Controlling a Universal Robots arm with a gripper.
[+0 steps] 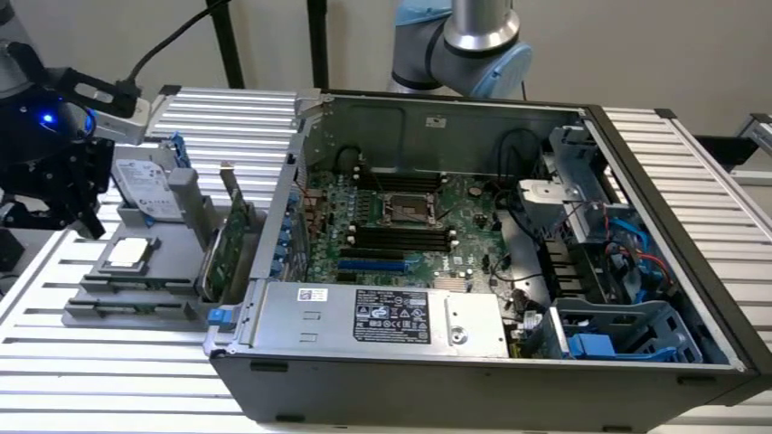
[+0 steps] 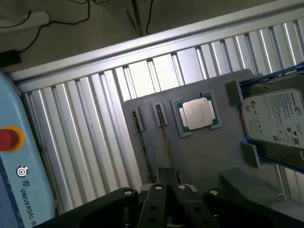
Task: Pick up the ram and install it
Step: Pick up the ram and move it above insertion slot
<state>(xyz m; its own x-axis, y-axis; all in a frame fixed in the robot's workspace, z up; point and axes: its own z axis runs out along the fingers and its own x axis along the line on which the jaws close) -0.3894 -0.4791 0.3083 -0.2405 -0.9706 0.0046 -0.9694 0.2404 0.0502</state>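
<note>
**Gripper over parts tray, ram edge-on below**

My gripper is closest to the lens: black, matte, bolted linkage spread to both sides. In the exterior view the gripper hangs at that view's left, above the gray tray. Jaw state: closed.

Around me:
- The tray is flat gray plastic with raised blocks and small clip slots.
- A square silver processor chip sits in a recess on it.
- A hard drive, white label, lies in a blue-edged cradle just beside the chip.
- A green expansion card stands upright between the tray and the computer case.
- The ribbed aluminium table is under everything.
- A pale blue unit with a red button is near the table edge.

The case is open, and the motherboard with its long black slots is well apart from me.

The ram shows as a thin dark strip, edge-on, on the tray. It runs from a clip slot straight to my gripper. I cannot tell whether I touch it.
</note>
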